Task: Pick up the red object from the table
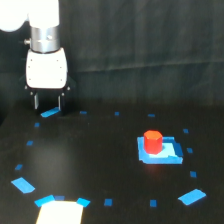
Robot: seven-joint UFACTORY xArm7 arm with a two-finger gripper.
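The red object (152, 141) is a small red-orange upright cylinder standing on the light-blue square patch (166, 152), on the exterior view's right half of the black table (100, 160). My gripper (48, 102) hangs from the white arm at the upper left of the view, far from the red object and above the table's back left part. Its two dark fingers (36, 101) point down with a gap between them and nothing held.
Small blue tape marks (49, 113) ring the table. Larger blue pieces lie at the front left (22, 185) and front right (191, 196). A bright white patch (60, 212) sits at the front edge. A black curtain forms the backdrop.
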